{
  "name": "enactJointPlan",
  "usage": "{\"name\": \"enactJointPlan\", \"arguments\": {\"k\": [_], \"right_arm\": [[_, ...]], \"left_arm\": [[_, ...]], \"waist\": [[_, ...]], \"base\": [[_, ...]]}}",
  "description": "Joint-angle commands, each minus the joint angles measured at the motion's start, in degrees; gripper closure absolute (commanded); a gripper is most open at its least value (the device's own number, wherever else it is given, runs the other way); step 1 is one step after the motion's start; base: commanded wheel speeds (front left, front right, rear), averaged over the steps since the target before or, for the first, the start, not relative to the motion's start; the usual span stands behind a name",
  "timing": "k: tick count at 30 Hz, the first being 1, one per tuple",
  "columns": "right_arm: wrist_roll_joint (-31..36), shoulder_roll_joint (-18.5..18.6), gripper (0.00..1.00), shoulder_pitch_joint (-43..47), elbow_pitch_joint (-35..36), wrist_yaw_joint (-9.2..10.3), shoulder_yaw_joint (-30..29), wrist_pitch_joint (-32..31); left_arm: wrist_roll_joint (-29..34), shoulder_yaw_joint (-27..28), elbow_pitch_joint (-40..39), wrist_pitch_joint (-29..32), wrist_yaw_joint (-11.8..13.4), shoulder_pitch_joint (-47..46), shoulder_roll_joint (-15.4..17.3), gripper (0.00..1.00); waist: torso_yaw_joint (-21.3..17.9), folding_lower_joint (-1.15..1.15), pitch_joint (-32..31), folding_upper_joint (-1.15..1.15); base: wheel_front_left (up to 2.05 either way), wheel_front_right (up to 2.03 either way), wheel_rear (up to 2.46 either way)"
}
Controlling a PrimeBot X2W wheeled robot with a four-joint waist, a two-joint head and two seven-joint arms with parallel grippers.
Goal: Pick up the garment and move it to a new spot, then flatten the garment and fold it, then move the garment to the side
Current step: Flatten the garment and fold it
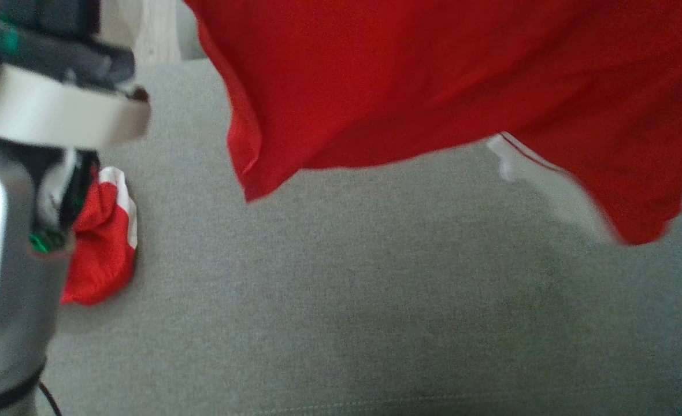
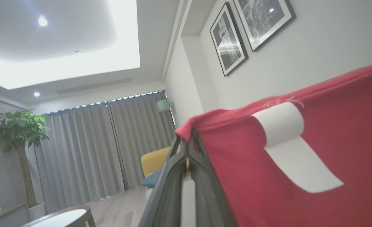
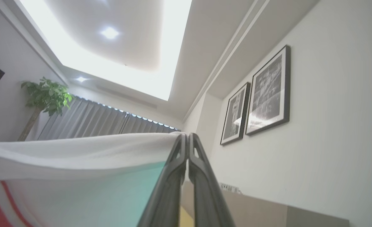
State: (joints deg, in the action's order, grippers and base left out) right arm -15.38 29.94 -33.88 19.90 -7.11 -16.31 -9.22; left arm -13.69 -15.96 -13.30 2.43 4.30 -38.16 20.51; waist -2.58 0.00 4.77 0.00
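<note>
Where the left wrist view catches the inner face of the garment (image 2: pixel 252 189), a white label (image 2: pixel 283 126) is folded over the hem; any print on it cannot be read. The left gripper (image 2: pixel 188 140) is pinched on the red hem, and the right gripper (image 3: pixel 187 136) on a white edge. In the head view the garment hangs above the grey cushion (image 1: pixel 341 300), cut off at top and right. A red-and-white bunch (image 1: pixel 101 248) beside the blurred left arm (image 1: pixel 6 231) is hard to identify.
</note>
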Motion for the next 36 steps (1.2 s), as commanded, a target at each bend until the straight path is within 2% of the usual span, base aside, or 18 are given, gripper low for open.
{"name": "enactJointPlan", "arguments": {"k": [1,10,18,24,25,31,36], "right_arm": [[-0.9,2.1,1.00,-2.5,1.2,-0.37,0.9,-0.9],[-5.1,5.7,1.00,-11.3,-5.1,-0.37,4.4,-3.8],[-8.8,4.7,1.00,-16.1,-17.2,-0.37,10.6,-1.0],[-9.9,0.2,1.00,-26.8,-32.9,-0.37,18.2,6.8],[-9.9,0.2,1.00,-26.8,-32.9,-0.37,18.2,6.8],[-11.0,-6.3,1.00,-37.8,-50.1,-0.37,24.6,17.1],[-13.5,-11.5,1.00,-38.6,-61.9,-0.37,32.3,20.8]], "left_arm": [[0.1,2.9,-1.8,1.0,-0.4,-4.0,2.7,1.00],[-3.4,2.1,2.2,4.2,-2.9,-11.2,1.8,1.00],[-5.9,0.1,14.5,3.0,-4.5,-17.0,-2.2,1.00],[-6.8,0.0,33.0,-4.7,-5.0,-25.5,-7.5,1.00],[-6.8,0.0,33.0,-4.7,-5.0,-25.5,-7.5,1.00],[-7.1,1.7,51.5,-14.9,-4.7,-34.6,-10.7,1.00],[-7.2,2.9,61.5,-17.3,-5.2,-35.4,-12.5,1.00]], "waist": [[-0.2,0.00,-1.5,0.00],[-0.7,0.00,-2.1,0.00],[-1.1,0.00,2.0,0.00],[-1.1,0.00,4.5,0.00],[-1.1,0.00,4.5,0.00],[-2.0,0.00,6.5,0.00],[-2.7,0.00,9.2,0.00]], "base": [[0.00,0.00,0.00],[0.00,0.00,0.00],[0.00,0.00,0.00],[0.00,0.00,0.00],[0.00,0.00,0.00],[0.00,0.00,0.00],[0.00,0.00,0.00]]}}
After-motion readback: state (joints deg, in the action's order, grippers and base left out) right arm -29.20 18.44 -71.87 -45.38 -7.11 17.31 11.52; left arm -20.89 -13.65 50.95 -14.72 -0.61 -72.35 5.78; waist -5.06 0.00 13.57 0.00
